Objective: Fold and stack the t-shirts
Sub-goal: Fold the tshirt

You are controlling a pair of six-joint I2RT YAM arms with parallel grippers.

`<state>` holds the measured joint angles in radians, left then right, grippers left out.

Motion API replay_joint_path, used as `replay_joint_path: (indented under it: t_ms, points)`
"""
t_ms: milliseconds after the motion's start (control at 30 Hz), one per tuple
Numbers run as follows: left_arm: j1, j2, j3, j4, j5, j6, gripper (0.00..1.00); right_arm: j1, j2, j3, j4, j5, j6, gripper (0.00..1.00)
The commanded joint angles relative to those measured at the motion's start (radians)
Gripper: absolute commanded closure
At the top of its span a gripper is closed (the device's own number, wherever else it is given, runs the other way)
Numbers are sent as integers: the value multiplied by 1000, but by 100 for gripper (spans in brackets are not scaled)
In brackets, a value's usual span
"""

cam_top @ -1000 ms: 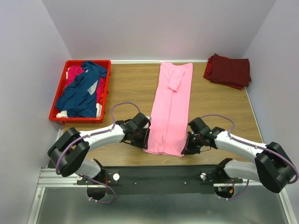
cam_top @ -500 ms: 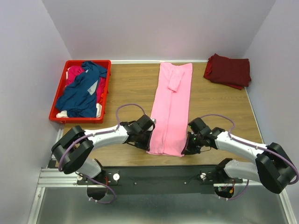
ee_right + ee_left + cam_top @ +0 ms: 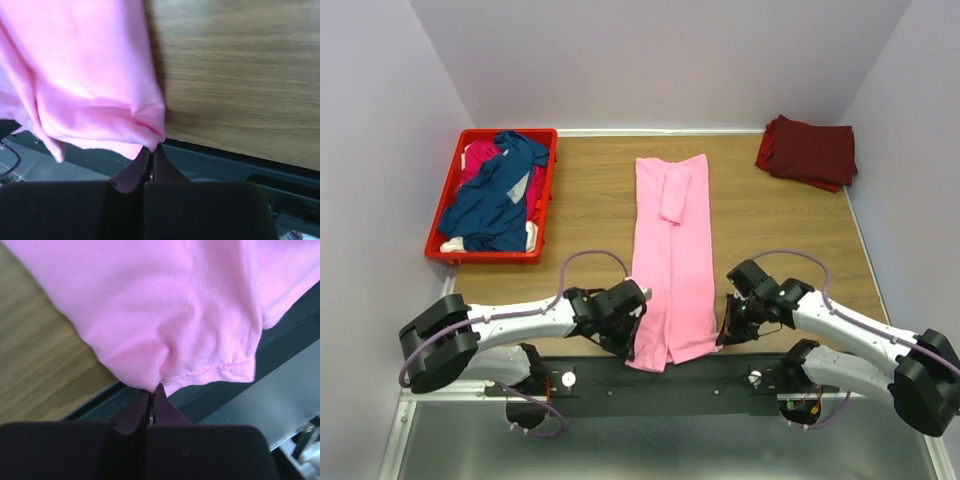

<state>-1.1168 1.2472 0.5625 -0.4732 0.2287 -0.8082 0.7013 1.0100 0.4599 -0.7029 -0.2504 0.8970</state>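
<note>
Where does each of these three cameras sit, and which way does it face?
Top external: above and behind the arms, looking down on the table, pink t-shirt, red crate; both arms show.
Left wrist: on the left arm, looking along its shut jaws at the shirt's hem corner.
Right wrist: on the right arm, its shut jaws pinching the other corner.
Shared: all three show the pink t-shirt.

Robotics lab test cell: plain lavender partition walls enclose a wooden table beyond the left gripper; behind it, arm bases bolted to a black plate on aluminium extrusion rail.
</note>
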Motion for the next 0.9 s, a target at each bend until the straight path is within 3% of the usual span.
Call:
replay_joint_path:
  t_ms: [0, 167, 300, 433, 600, 867]
  points:
    - [174, 9, 74, -1, 29, 26, 100, 1, 112, 167, -99, 147, -78, 99]
    - [327, 200, 350, -4, -81, 234, 100, -57, 347, 414, -64, 375, -211, 99]
    - [411, 378, 506, 19, -115, 316, 100, -188, 473, 545, 19, 344, -312, 99]
    - [449, 457, 652, 19, -172, 360, 100, -250, 586, 672, 65, 347, -391, 99]
    - [491, 492, 715, 39, -221, 382, 100, -286, 671, 801, 88, 347, -435, 99]
    - [520, 494, 654, 166, -279, 386, 100, -319, 726, 823, 160, 339, -460, 99]
